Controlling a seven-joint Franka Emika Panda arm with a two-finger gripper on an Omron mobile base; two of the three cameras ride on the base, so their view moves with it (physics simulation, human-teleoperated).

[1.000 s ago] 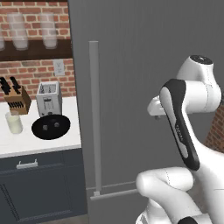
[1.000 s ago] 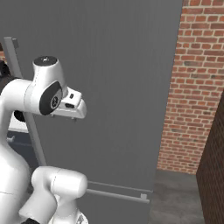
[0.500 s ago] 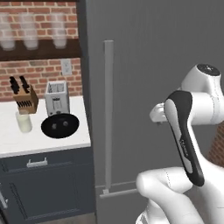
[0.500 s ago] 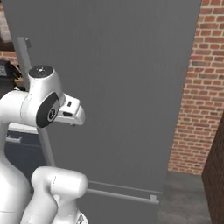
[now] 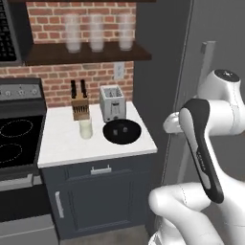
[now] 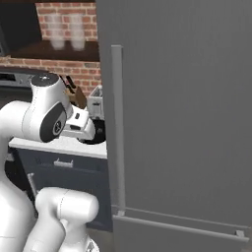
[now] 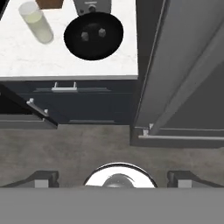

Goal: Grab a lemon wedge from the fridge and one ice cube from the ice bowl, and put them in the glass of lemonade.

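The ice bowl (image 7: 93,36) sat on the white counter (image 5: 57,143) in front of the toaster (image 5: 112,102) and held two ice cubes (image 7: 102,31). The glass of lemonade (image 5: 85,128) stood just left of it, filled with pale liquid, below the knife block (image 5: 80,107). You had the fridge (image 6: 182,113) shut, its bar handle (image 6: 117,128) upright. The arm was folded high beside the fridge, hand aimed down at the floor. The gripper (image 7: 112,178) had its jaws wide apart, holding nothing. You could not see the lemon wedge behind the closed door.
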